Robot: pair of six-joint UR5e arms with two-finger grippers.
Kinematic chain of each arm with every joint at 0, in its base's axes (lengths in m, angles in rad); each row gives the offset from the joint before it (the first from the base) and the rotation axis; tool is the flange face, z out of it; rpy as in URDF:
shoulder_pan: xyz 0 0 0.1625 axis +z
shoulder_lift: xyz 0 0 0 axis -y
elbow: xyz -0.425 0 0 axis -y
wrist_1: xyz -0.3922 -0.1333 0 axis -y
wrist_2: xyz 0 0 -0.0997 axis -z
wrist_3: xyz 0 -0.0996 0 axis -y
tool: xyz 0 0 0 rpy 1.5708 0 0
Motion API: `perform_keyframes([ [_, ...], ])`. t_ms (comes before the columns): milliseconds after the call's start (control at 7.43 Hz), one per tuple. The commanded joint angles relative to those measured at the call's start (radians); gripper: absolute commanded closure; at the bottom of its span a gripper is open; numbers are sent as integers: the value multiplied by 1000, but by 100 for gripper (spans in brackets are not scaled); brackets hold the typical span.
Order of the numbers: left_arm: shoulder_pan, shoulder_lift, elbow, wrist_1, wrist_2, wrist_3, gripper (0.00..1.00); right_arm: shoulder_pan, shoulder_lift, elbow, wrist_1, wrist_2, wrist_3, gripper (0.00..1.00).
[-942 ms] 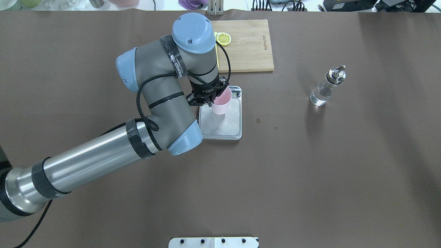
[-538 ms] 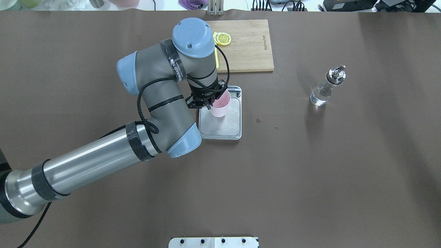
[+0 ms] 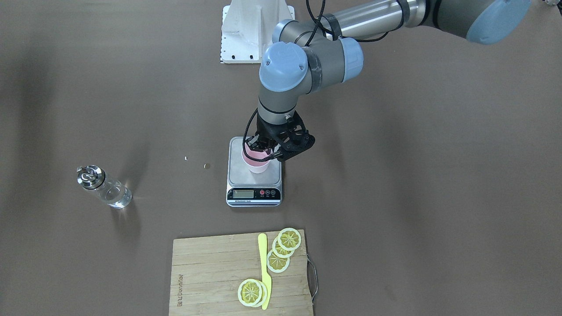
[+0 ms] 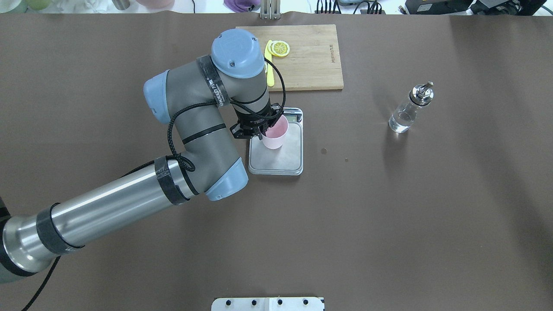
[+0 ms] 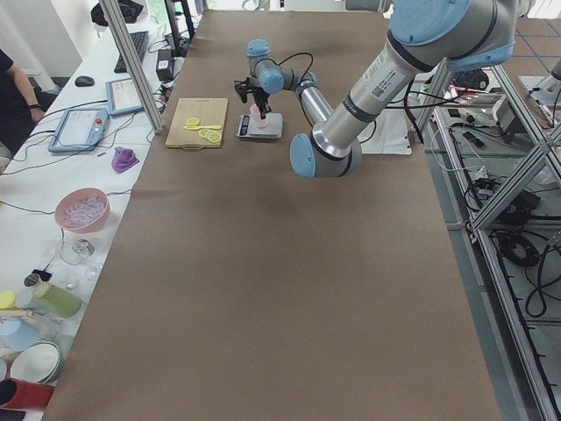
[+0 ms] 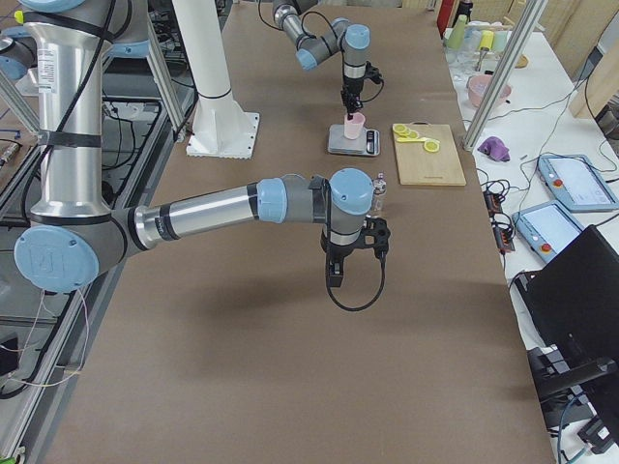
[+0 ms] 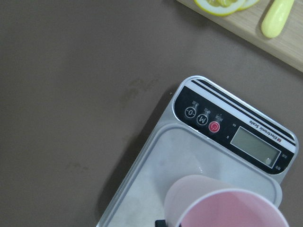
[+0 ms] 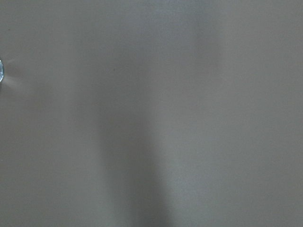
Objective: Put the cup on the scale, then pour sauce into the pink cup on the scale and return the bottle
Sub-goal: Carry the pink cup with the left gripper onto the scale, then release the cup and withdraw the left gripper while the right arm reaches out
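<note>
Rim of the pink cup (image 4: 275, 134) is pinched between the narrowed fingers of the left gripper (image 4: 262, 129), which reaches down from above. The cup is over the steel platform of the kitchen scale (image 4: 285, 157), toward its display end; whether its base touches the platform cannot be told. The glass bottle (image 4: 405, 113) with a metal pour spout stands upright on the table (image 4: 389, 224), well apart on the robot's right, with clear liquid (image 4: 398, 123) in it. Beyond the scale lies a wooden cutting board (image 4: 311, 60) with lemon slices (image 4: 280, 48) and a yellow knife (image 4: 269, 77). The right gripper (image 6: 335, 278) hangs above the table; its opening cannot be told.
</note>
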Motion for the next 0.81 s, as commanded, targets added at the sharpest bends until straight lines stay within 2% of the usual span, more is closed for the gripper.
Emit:
perform_keyframes([
  [0,1,4,-9,1,2,1,1,0,0,2,0,0,0,0],
  [269,-7,10,-67,19,0,3,1,0,1,0,0,-2,0,0],
  [404,-21,27,-128,57,-3,4,1,0,0,2,2,-2,0,0],
  [673,-56,105,-325,223,-8,96,1,0,-2,11,5,-3,-2,0],
])
